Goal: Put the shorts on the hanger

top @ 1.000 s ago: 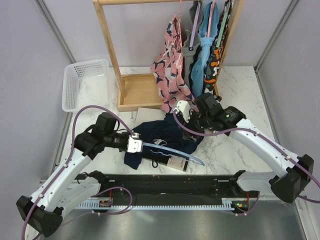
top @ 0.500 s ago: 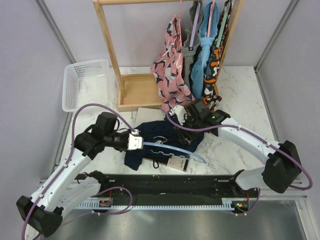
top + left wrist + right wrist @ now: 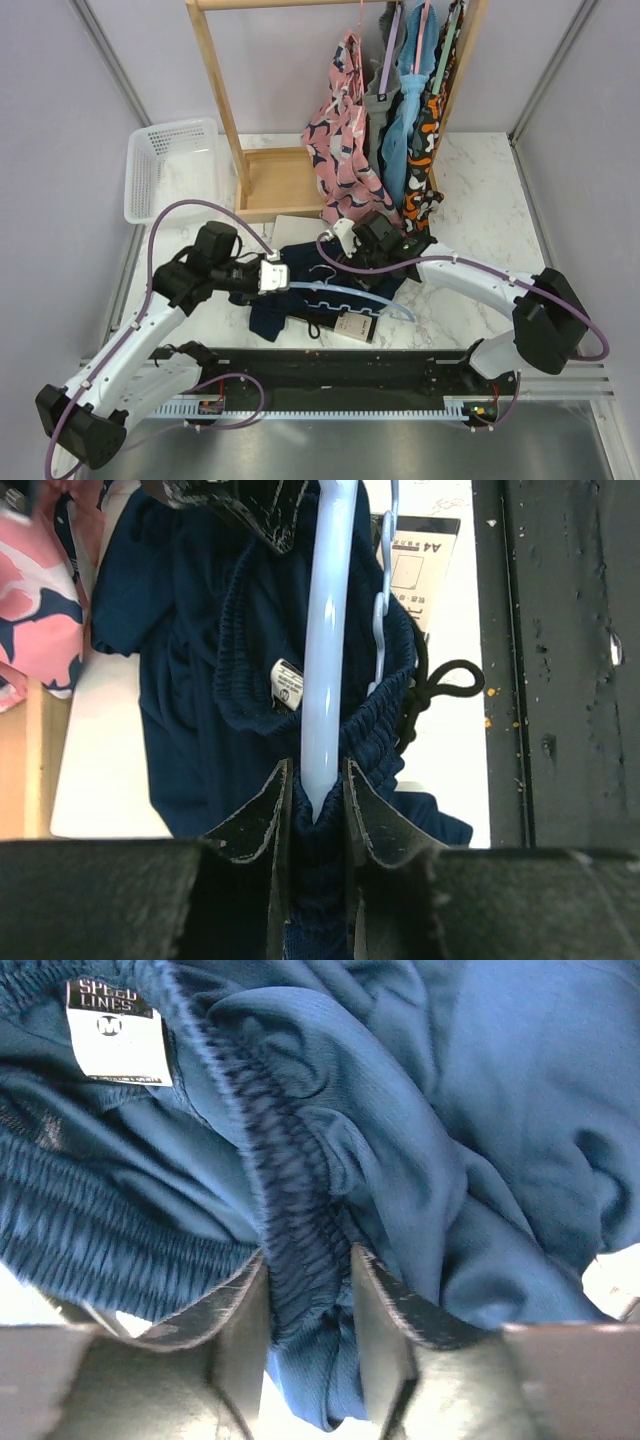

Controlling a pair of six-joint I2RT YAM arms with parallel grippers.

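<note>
The dark navy shorts (image 3: pixel 330 272) lie crumpled on the table between the arms. My left gripper (image 3: pixel 272 278) is shut on one end of the light-blue hanger (image 3: pixel 350 294), which reaches right across the shorts. In the left wrist view the hanger's bar (image 3: pixel 326 630) runs up from my gripper (image 3: pixel 318 792) over the open waistband of the shorts (image 3: pixel 200 690), with some waistband fabric between the jaws too. My right gripper (image 3: pixel 352 240) is at the shorts' far edge. The right wrist view shows this gripper (image 3: pixel 308 1295) closing on the ribbed waistband of the shorts (image 3: pixel 480 1110).
A wooden rack (image 3: pixel 262 180) stands at the back with a pink patterned garment (image 3: pixel 345 130) and an orange-black one (image 3: pixel 430 130) hanging just behind my right gripper. A white basket (image 3: pixel 175 165) sits at the back left. A printed card (image 3: pixel 355 326) lies under the hanger.
My right gripper has moved left and down onto the far edge of the shorts and is closing on the waistband. My left gripper has held the hanger almost still.
</note>
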